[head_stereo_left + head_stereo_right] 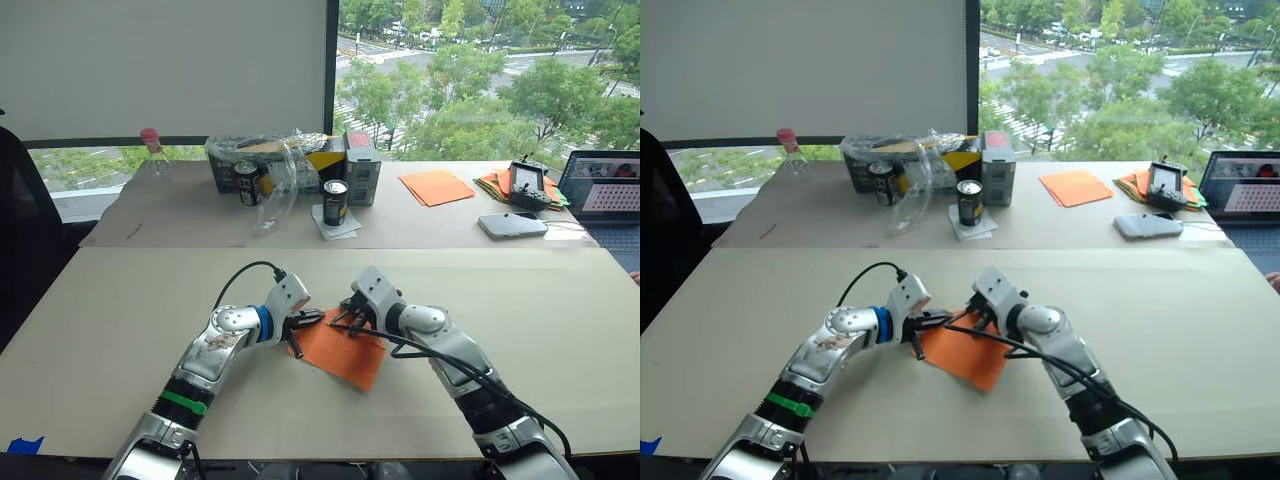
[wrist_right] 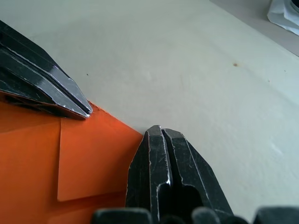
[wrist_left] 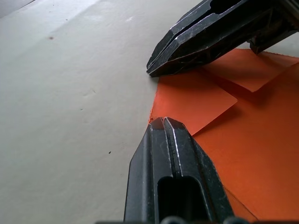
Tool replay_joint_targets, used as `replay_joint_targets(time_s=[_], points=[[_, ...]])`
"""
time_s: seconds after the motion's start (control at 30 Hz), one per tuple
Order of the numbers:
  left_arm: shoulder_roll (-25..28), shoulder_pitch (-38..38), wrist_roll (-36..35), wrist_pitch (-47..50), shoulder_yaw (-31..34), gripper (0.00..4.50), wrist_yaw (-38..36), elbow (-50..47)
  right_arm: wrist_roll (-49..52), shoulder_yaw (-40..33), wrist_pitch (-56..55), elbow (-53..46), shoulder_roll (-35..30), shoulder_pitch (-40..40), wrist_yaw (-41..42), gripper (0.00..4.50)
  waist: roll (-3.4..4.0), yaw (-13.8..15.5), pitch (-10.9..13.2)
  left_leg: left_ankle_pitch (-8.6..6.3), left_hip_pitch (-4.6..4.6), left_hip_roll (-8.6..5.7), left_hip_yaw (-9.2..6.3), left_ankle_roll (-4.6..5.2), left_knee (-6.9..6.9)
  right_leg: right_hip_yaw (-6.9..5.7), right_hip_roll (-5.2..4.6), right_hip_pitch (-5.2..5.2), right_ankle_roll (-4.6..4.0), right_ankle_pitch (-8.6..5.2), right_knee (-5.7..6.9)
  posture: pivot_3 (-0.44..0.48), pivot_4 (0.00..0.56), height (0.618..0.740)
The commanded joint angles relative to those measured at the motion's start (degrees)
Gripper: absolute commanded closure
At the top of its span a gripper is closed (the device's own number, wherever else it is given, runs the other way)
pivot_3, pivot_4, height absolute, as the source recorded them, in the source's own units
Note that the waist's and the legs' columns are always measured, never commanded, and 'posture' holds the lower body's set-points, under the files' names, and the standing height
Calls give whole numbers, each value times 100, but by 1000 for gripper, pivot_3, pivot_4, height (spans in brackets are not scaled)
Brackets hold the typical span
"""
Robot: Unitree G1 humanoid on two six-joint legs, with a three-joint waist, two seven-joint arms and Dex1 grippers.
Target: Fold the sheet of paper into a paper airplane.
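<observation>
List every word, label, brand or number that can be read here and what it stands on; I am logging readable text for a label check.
No text reads clearly enough to quote.
Black can: yellow print, too small to read.
Second dark can: markings too small to read.
Grey carton: print blurred.
Laptop screen: lit content, too small to read.
Sheet of paper: plain orange, no print.
Left gripper and right gripper: no lettering seen.

Two head cameras look forward and down over a beige table (image 1: pixel 120 330) toward a window (image 1: pixel 480 70). Each wrist camera sits close above the tabletop, both sharing one corner of an orange sheet of paper (image 3: pixel 261 140).
</observation>
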Motion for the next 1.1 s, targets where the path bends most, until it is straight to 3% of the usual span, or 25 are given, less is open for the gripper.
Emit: replay_joint_targets(time_s=[0.03, 0.33, 0.67, 1.1], points=[[110, 136, 168, 8, -133, 4487, -58, 162, -16, -277, 236, -39, -150, 217, -130, 4500, 0, -8, 0, 0, 0, 0, 0, 0, 0, 0, 0, 0, 0, 0, 0, 0, 150, 670], [24, 51, 134, -40, -113, 4487, -70, 272, 239, -650, -149, -199, -31, 194, -146, 4500, 0, -11, 0, 1, 0, 1, 0, 0, 0, 0, 1, 0, 0, 0, 1, 0, 150, 670], [5, -22, 81, -101, -91, 4487, -240, 244, 471, -350, 82, -1094, -87, 384, 377, 4500, 0, -20, 0, 0, -6, 1, 0, 0, -1, 0, 1, -4, 0, 0, -1, 0, 150, 670], [272, -72, 182, 46, 190, 4487, -35, 425, 103, 76, 335, -323, 126, 438, 27, 4500, 1, -26, 0, 0, -4, 3, -1, 0, -1, -1, 3, -5, 0, 0, -1, 0, 150, 670]])
